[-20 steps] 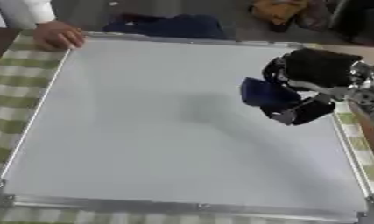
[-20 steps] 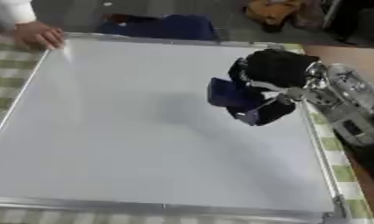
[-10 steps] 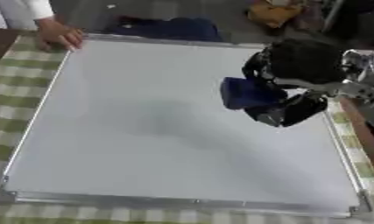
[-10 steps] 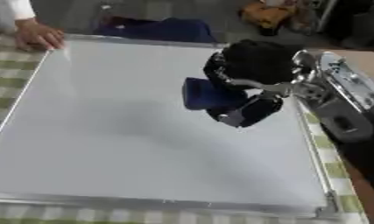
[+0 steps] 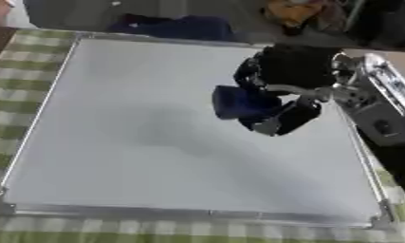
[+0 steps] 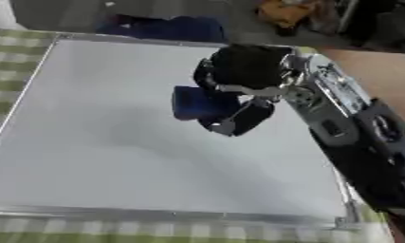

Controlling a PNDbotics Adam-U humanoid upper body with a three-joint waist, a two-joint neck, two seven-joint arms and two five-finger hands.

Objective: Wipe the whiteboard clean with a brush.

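A large whiteboard (image 5: 139,156) with a silver frame lies flat on a green checked cloth; its surface looks blank, with a faint grey shadow near the middle. My right hand (image 5: 284,78) comes in from the right and hangs over the board's right half, its fingers curled round a dark blue brush (image 5: 237,103). The brush sticks out to the left of the hand, well above the board. My left hand shows in neither view.
A dark blue cloth (image 5: 176,26) lies just beyond the board's far edge. An orange object (image 5: 292,10) sits further back. Green checked cloth (image 5: 14,85) borders the board on the left and front. A brown surface (image 6: 371,66) lies right of the board.
My right hand has carried the brush leftward and slightly toward the near side across the board. The person's hand at the far left corner has drawn back.
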